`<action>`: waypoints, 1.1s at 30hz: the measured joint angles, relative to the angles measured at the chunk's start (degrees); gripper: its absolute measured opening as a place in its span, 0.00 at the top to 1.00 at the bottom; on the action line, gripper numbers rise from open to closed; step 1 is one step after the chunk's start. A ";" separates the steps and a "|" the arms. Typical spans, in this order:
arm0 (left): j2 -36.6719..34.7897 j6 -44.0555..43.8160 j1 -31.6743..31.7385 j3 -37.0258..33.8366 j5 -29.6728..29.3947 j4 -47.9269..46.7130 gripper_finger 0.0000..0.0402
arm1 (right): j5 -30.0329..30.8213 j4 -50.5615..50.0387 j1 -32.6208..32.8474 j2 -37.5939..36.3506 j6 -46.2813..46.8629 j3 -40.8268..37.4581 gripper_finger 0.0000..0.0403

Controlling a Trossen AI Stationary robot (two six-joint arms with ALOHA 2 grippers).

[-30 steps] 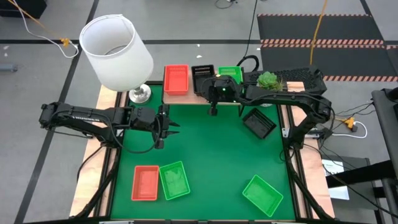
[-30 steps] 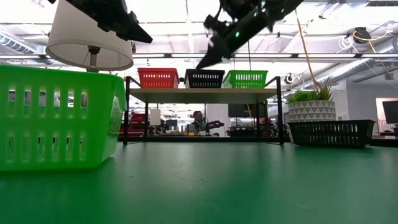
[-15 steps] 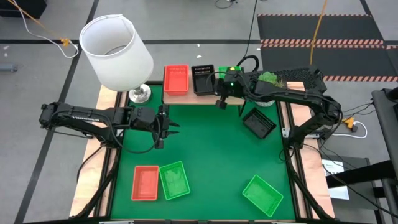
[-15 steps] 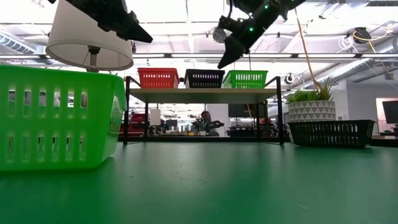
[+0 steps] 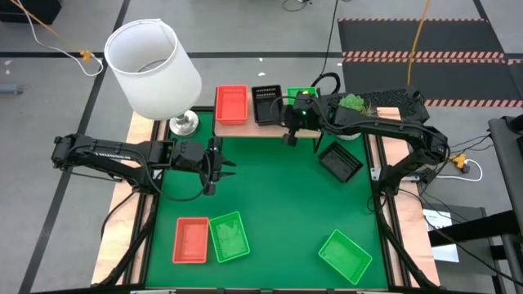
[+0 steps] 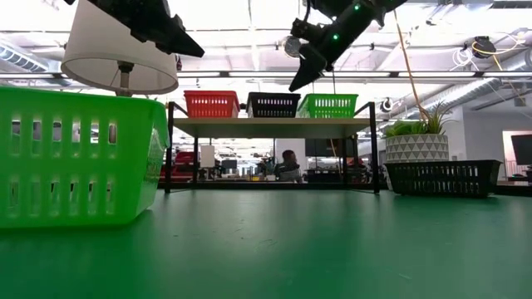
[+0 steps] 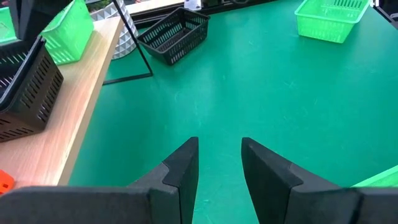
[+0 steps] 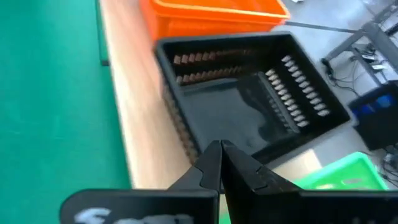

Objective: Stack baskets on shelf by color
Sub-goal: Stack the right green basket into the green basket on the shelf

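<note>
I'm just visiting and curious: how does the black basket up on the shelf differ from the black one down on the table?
The black basket on the shelf sits raised on the shelf, square between an orange-red basket and a green one; the black basket on the table lies low on the green mat, turned askew, alone. The right gripper hangs near the shelf one. Both look alike in shape and colour.
</note>
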 joint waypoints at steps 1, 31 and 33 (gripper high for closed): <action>0.00 0.00 0.00 0.00 -0.02 0.00 0.69 | -0.91 0.01 0.02 0.00 0.35 0.00 1.00; 0.00 0.58 0.00 0.00 0.00 2.98 0.69 | -0.26 15.94 4.57 9.25 1.70 -0.02 1.00; 0.00 0.65 -0.02 0.00 0.00 2.77 0.69 | 1.11 17.52 4.57 10.05 1.63 -0.02 1.00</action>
